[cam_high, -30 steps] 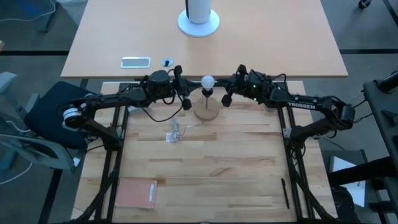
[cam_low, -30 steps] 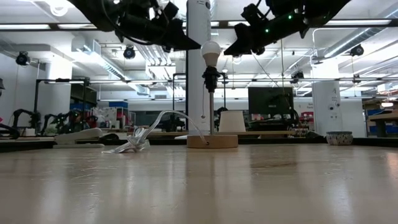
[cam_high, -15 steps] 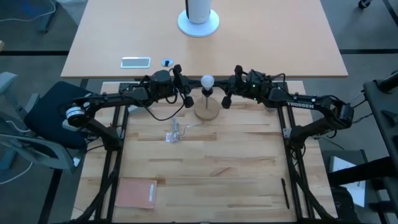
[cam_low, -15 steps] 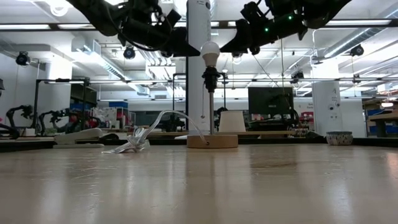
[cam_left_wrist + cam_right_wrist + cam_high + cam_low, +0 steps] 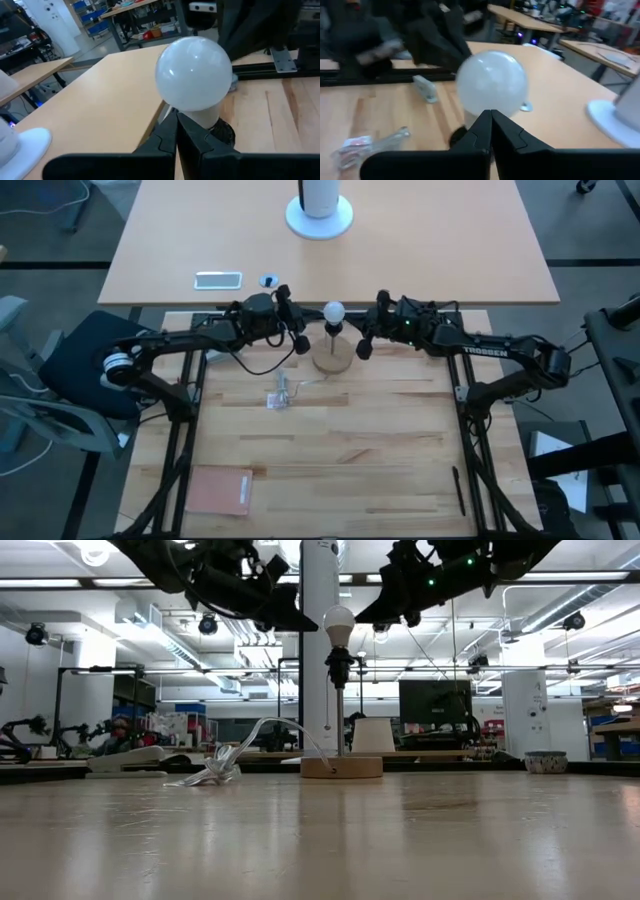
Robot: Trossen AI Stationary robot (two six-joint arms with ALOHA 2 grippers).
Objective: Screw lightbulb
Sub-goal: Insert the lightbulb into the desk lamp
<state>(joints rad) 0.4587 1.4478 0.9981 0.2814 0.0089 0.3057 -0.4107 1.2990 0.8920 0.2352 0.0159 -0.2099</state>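
Seen from above, nearest edge of wooden table (image 5: 330, 450): flat reddish-brown pad (image 5: 220, 489) at near left, thin dark pen-like stick (image 5: 460, 491) at near right. Farther in, clear plastic wrapper (image 5: 281, 392) lying crumpled, w/ thin cable trailing toward round wooden base (image 5: 333, 360). Rising from base, black socket stem (image 5: 339, 700), upright, w/ lightbulb (image 5: 334, 311) seated on top, globe up, both grippers touching it. Flanking bulb at globe height: left gripper (image 5: 299, 337) just beside it on one side, fingers shut tight together, holding nothing; right gripper (image 5: 366, 342) just beside it on other side, likewise pressed shut & empty. In each wrist view, closed dark fingertips (image 5: 176, 131) pointing straight at frosted globe, no gap visible betw. tips & bulb. Beyond, on paler far table (image 5: 430, 250): phone-like slab (image 5: 218, 279), small round object (image 5: 268, 281), white cylinder on round white foot (image 5: 319, 212).
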